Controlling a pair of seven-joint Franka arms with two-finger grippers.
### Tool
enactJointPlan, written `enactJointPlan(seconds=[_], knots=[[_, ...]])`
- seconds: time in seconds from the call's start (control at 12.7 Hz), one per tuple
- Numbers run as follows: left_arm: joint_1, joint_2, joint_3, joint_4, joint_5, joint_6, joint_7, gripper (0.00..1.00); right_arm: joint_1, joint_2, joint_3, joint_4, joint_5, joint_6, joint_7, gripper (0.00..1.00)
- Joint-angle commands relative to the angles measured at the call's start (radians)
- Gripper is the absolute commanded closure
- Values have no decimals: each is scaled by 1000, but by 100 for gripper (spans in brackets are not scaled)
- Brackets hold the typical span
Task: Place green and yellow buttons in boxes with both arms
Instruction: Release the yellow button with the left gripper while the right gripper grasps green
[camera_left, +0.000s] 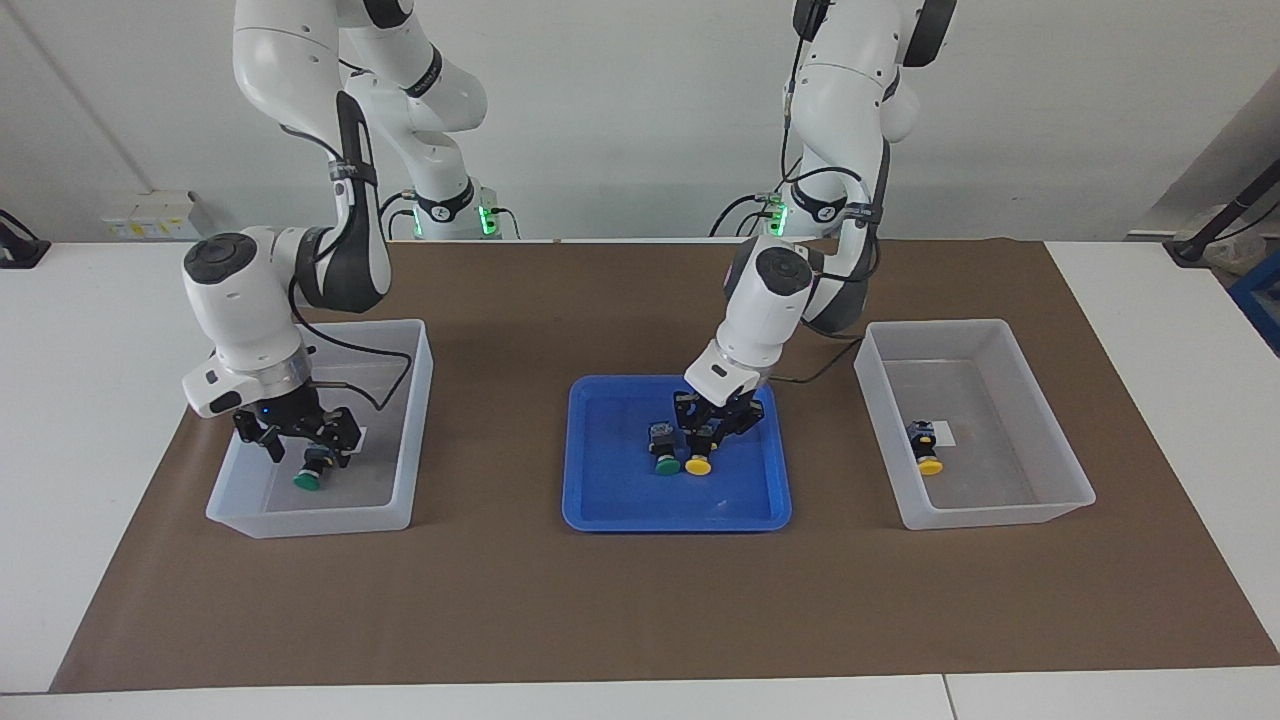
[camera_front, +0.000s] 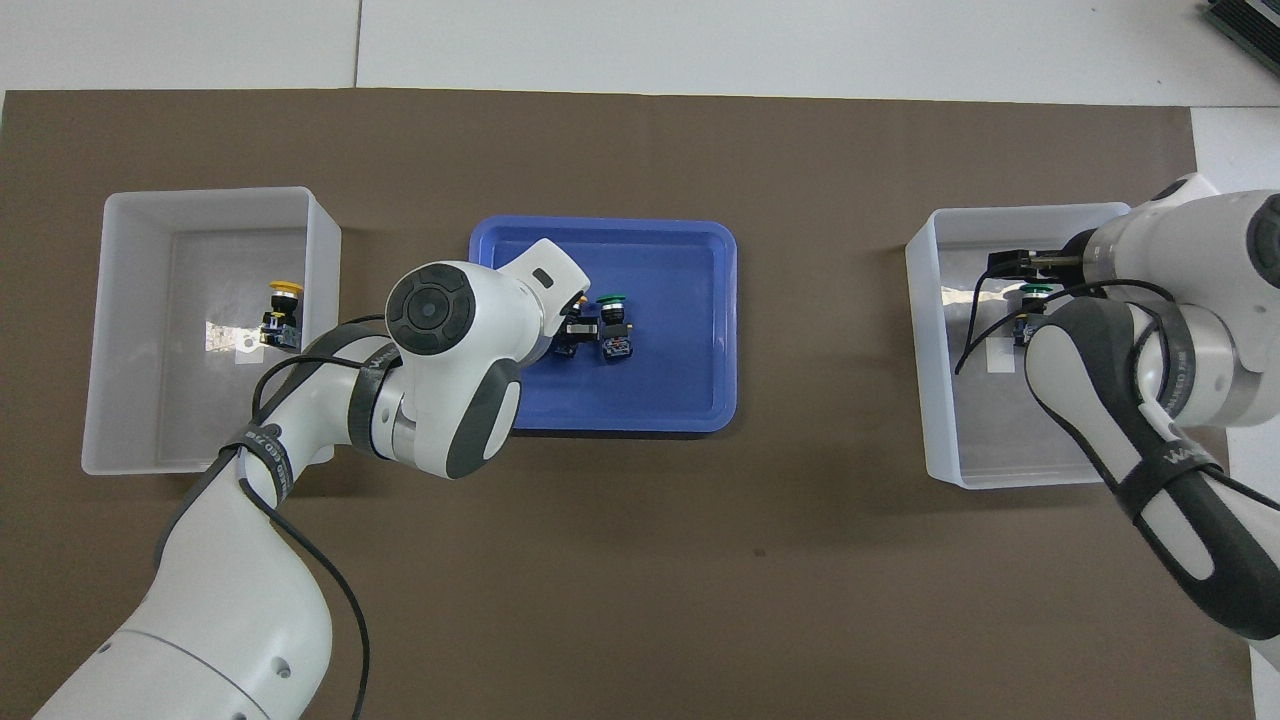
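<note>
- Gripping the yellow button (camera_left: 698, 463) in the blue tray (camera_left: 600, 500), the left gripper (camera_left: 712, 432) has its fingers shut on the button's body — lift straight up so the green button in the tray (camera_left: 664, 462), close alongside it, is not dragged.
- Carry it to the box at the left arm's end (camera_left: 1040, 505), where a second yellow button (camera_left: 927, 447) lies, and release low beside that one, not on it.
- Over the other box (camera_left: 300, 520), the right gripper (camera_left: 296, 440) stands open, and the green button in the box (camera_left: 310, 474) lies on the floor below — raise it clear of the walls before swinging away.
</note>
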Motion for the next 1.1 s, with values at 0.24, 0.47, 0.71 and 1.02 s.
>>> enactJointPlan(seconds=[0.24, 0.47, 0.71, 1.02], knots=[[103, -12, 1, 132, 11, -212, 24, 100, 198, 11, 4, 172, 16, -164, 199, 0], [183, -63, 3, 189, -3, -301, 23, 100, 287, 45, 21, 171, 28, -95, 242, 0], [321, -129, 0, 221, -4, -423, 24, 100, 401, 109, 22, 161, 59, 53, 312, 0], [478, -157, 6, 256, -1, -568, 96, 100, 491, 180, 32, 169, 88, 156, 389, 0]])
